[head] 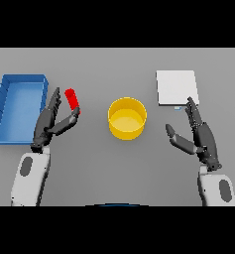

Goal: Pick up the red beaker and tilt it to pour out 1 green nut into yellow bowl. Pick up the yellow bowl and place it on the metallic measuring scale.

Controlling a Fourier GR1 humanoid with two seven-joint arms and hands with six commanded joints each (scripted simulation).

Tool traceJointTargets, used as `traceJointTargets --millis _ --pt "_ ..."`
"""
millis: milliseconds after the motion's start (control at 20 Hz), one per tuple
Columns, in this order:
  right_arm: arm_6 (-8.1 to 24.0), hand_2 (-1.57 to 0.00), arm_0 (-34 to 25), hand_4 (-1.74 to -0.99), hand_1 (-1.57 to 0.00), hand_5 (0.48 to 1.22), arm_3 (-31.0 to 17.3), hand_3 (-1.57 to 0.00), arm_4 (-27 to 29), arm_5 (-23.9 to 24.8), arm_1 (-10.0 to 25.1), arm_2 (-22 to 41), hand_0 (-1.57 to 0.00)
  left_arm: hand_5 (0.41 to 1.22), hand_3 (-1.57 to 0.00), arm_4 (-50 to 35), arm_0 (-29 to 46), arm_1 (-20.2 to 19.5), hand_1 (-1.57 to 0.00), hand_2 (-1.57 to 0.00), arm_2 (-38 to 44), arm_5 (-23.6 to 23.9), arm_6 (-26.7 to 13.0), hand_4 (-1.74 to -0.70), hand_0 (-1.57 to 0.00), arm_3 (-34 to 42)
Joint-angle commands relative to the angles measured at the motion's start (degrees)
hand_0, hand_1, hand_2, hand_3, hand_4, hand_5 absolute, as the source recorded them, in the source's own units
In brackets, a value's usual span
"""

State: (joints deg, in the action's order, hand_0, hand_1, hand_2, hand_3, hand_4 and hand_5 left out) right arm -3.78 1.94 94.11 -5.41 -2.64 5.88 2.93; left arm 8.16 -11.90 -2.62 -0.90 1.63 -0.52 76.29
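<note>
The red beaker (pixel 72 101) stands left of centre, its top leaning slightly to the upper left. My left hand (pixel 48 124) is just beside it on its left. The fingers (pixel 54 101) are straight with a gap to the beaker, and the thumb's tip touches the beaker's lower end. The yellow bowl (pixel 127 118) sits in the middle of the table and looks empty. The metallic measuring scale (pixel 176 87), a pale square plate, lies at the back right. My right hand (pixel 202 138) is open just in front of the scale, right of the bowl, holding nothing. No green nut shows.
A blue bin (pixel 19 107) with raised walls stands at the far left, close beside my left hand and forearm.
</note>
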Motion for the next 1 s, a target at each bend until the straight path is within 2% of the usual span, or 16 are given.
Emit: traceJointTargets --millis 0,100,200,400,600,700,800,900,950 --pt "0.72 0.0 -0.13 -1.293 0.0 0.618 -0.49 0.0 0.22 -0.11 0.16 -0.28 0.0 0.646 0.0 0.26 -1.05 0.27 0.0 0.0 0.01 0.16 0.93 -1.21 0.0 -1.47" --pt "-0.23 0.0 0.27 -1.297 0.0 0.625 -0.38 0.0 0.13 -0.3 0.46 -0.35 0.0 0.638 0.0 0.07 -4.56 0.18 0.0 0.0 1.25 0.61 2.19 -1.22 0.0 -5.33" --pt "0.48 0.0 -0.32 -1.303 0.0 0.631 -0.29 0.0 0.25 -0.03 0.07 -0.3 0.0 0.635 0.0 0.16 -6.97 0.45 0.0 0.0 1.9 0.89 4.21 -1.23 0.0 -9.0" --pt "1.19 0.0 -0.73 -1.303 0.0 0.637 -0.75 0.0 -0.44 0.58 0.43 -0.59 0.0 0.639 0.0 2.03 -11.75 0.03 0.0 0.0 2.66 2.71 4.89 -1.22 0.0 -15.45" --pt "0.82 0.0 -0.54 -1.301 0.0 0.644 -0.58 0.0 -0.24 0.49 0.61 -0.8 0.0 0.675 0.0 1.88 -14.97 0.65 0.0 0.0 3.54 2.88 7.66 -1.27 0.0 -20.52" --pt "0.45 0.0 -1.56 -1.3 0.0 0.647 -2.11 0.0 -0.6 0.64 0.44 -0.86 0.0 0.697 0.0 1.82 -15.86 1.54 0.0 0.0 4.11 3.78 10.48 -1.31 0.0 -22.89" --pt "0.14 0.0 -0.45 -1.301 0.0 0.647 -1.08 0.0 -0.55 0.63 0.27 -0.61 0.0 0.726 -0.03 1.21 -17.38 1.97 -0.01 -0.05 5.29 4.81 10.89 -1.35 0.0 -24.63" --pt "1.3 0.0 -1.19 -1.294 0.0 0.645 -1.27 0.0 -0.49 0.88 0.24 -0.79 0.0 0.765 -0.24 0.42 -18.05 2.11 -0.31 -0.32 6.37 4.81 12.42 -1.39 -0.34 -26.54" --pt "0.4 0.0 -0.72 -1.292 0.0 0.645 -1.2 0.0 -0.64 0.91 0.11 -0.66 0.0 0.786 -0.42 -0.36 -18.91 2.69 -0.56 -0.55 7.06 5.04 12.55 -1.42 -0.58 -27.11"
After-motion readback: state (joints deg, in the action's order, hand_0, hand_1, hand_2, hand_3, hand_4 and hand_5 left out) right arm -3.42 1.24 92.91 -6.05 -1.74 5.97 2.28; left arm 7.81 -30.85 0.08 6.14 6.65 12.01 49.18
